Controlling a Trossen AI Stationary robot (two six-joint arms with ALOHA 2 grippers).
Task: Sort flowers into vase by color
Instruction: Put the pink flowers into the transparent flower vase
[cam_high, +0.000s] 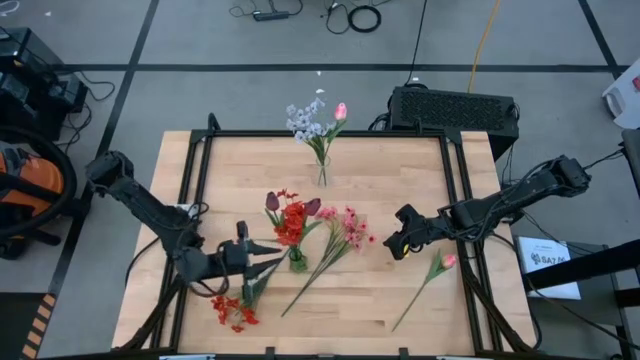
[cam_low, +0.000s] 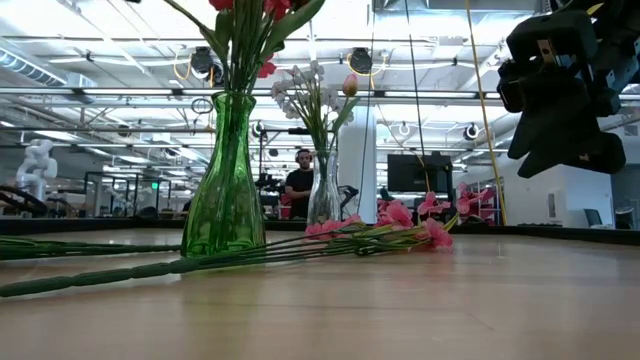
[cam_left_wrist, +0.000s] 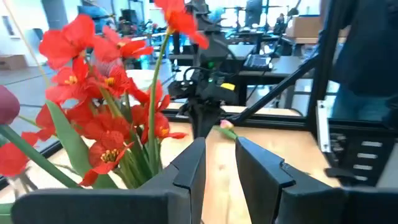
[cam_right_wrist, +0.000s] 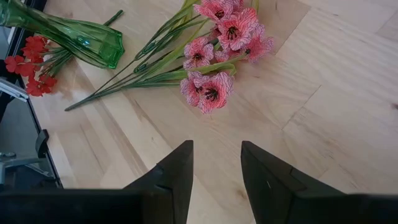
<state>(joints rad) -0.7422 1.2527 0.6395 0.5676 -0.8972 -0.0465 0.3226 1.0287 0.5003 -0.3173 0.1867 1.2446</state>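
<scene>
At frame centre the green vase (cam_high: 297, 258) already holds red flowers (cam_high: 290, 222), the clear vase (cam_high: 322, 172) a lavender spray, while pink spray (cam_high: 345, 228), pink tulip (cam_high: 447, 260) and red cluster (cam_high: 232, 312) lie unsorted; both left gripper (cam_high: 268, 256) and right gripper (cam_high: 397, 232) stand open, empty.

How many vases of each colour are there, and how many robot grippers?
Green vase: 1
Clear vase: 1
Grippers: 2 (left gripper, right gripper)
Total: 4
</scene>
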